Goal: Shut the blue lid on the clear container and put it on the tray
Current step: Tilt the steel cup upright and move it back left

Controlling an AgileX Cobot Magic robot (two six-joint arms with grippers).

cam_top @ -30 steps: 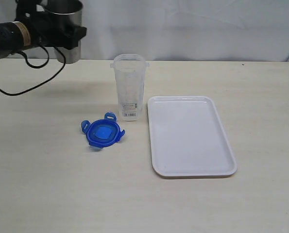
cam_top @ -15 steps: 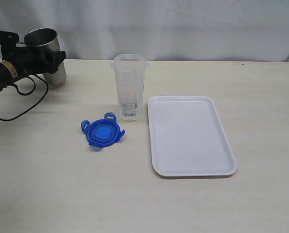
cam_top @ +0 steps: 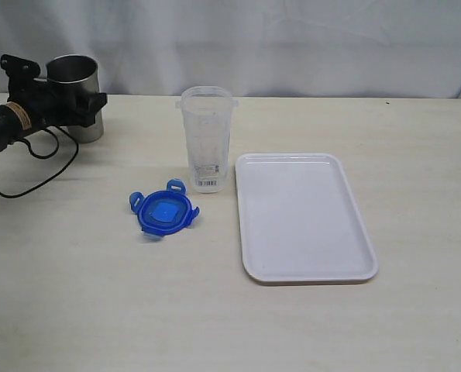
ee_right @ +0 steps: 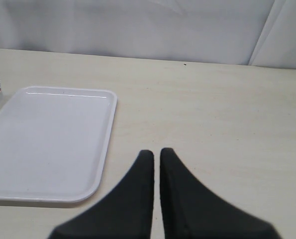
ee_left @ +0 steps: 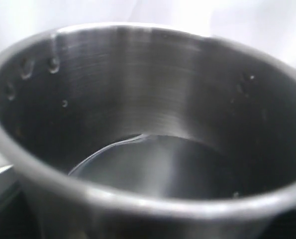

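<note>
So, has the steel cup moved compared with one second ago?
Yes. The steel cup went down and to the left in the exterior view, farther from the container, which stayed in place.

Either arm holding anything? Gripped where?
Left end effector clamps the steel cup around its side wall, below the rim. Right end effector is shut, holding nothing.

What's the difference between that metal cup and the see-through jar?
The steel cup is opaque, shiny metal; the clear container is see-through plastic with printed marks and a barcode label. The steel cup is shorter and wider; the clear container is taller and narrower. The left gripper clasps the steel cup, while the clear container stands free beside the tray. Both are upright with open tops.
</note>
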